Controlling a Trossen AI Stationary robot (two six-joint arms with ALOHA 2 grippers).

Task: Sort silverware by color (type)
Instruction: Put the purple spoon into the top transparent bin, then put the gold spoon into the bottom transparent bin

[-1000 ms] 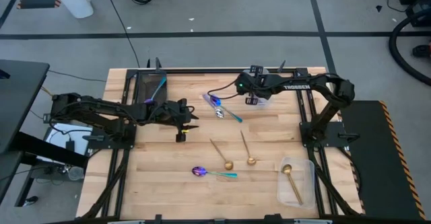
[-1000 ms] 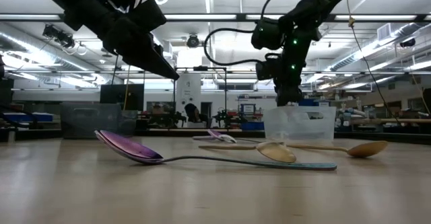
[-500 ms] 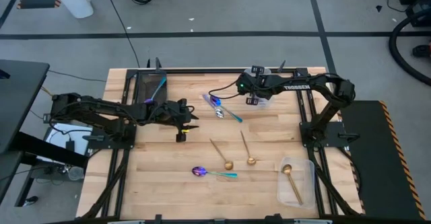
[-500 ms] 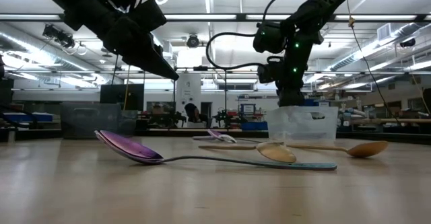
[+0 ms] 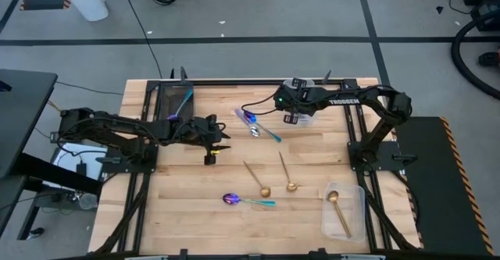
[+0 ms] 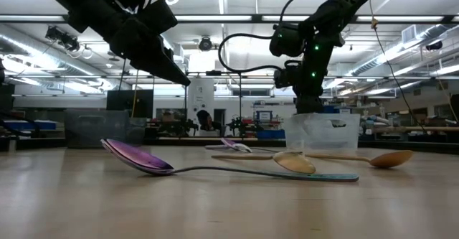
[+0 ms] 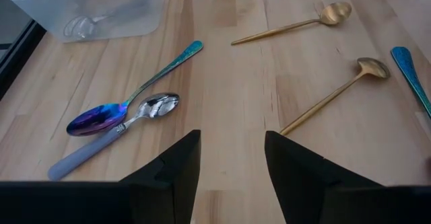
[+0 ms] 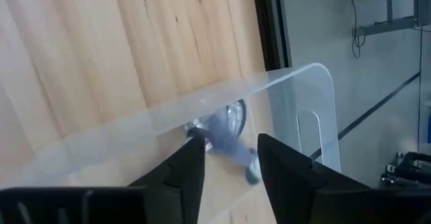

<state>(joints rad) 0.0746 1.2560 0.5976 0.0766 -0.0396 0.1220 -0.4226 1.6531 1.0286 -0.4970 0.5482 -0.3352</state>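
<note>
High view first: sorting is judged partly done. One gold spoon [image 5: 337, 210] is already seen in the clear bin [image 5: 358, 191] at the surface's [image 5: 203, 205] five o'clock corner, and a teal-handled spoon [image 5: 183, 102] lies in the dark tray [image 5: 166, 96] at eleven o'clock. A silver-bowled, lavender-handled spoon [image 8: 225, 138] is made out through the wall of a second clear bin [image 8: 296, 83] at one o'clock, directly ahead of the right tool [image 8: 229, 167], whose fingers are parted and empty over that bin.

Left to sort, by the look of it: two gold spoons [image 5: 256, 179] [image 5: 286, 172] near the centre, a purple-bowled, teal-handled spoon [image 5: 247, 201] at six o'clock, and a crossed pair at twelve o'clock, a purple-bowled one [image 7: 128, 97] touching a silver-bowled, lavender-handled one [image 7: 113, 135].

The left tool [image 7: 231, 158] is held above the surface at about nine o'clock, fingers spread with nothing between them, aimed toward that crossed pair. Roughly five pieces are counted loose against three binned, so more than half of what shows is reckoned outstanding.
</note>
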